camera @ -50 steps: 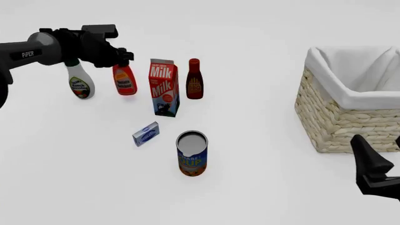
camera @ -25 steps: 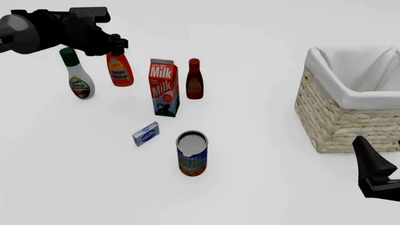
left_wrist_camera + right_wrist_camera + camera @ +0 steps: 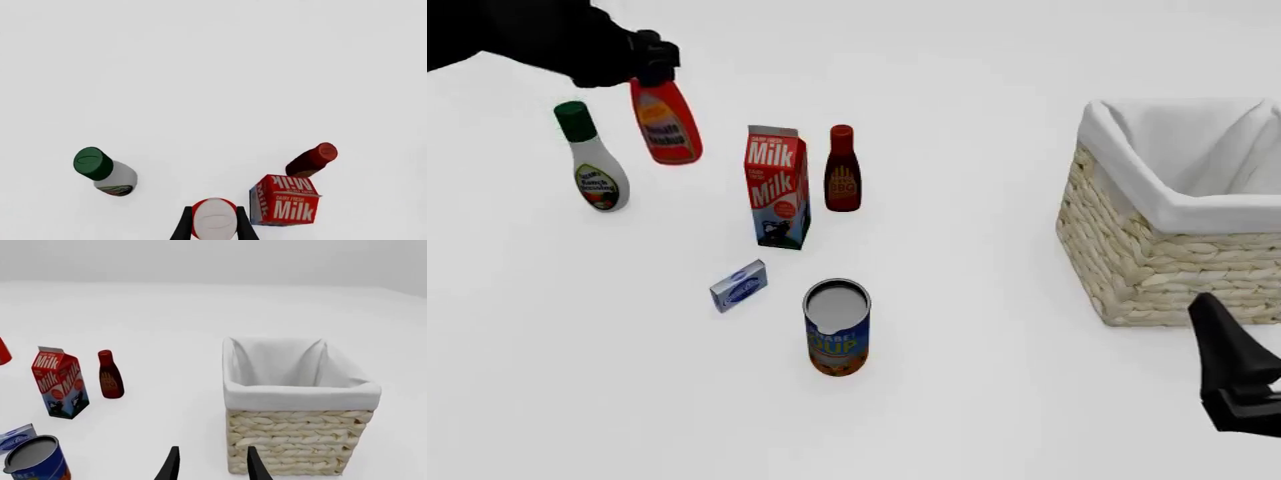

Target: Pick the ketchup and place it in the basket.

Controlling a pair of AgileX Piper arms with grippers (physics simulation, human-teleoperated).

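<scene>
The ketchup (image 3: 666, 124), a red-orange squeeze bottle with a yellow-and-white label, hangs in the air at the far left, held by its top in my left gripper (image 3: 646, 62), which is shut on it. In the left wrist view its white cap (image 3: 214, 218) sits between the fingers. The wicker basket (image 3: 1154, 255) with white lining stands at the right, also in the right wrist view (image 3: 293, 442). My right gripper (image 3: 210, 462) is open and empty, low at the front right (image 3: 1234, 375), in front of the basket.
A white bottle with green cap (image 3: 593, 160) stands left of the ketchup. A milk carton (image 3: 777, 187) and a dark red bottle (image 3: 842, 169) stand mid-table. A small blue box (image 3: 738, 286) and a closed can (image 3: 835, 327) are nearer the front.
My left gripper has lifted the ketchup off the table, up and slightly left, away from beside the green-capped bottle. The right gripper has barely moved.
</scene>
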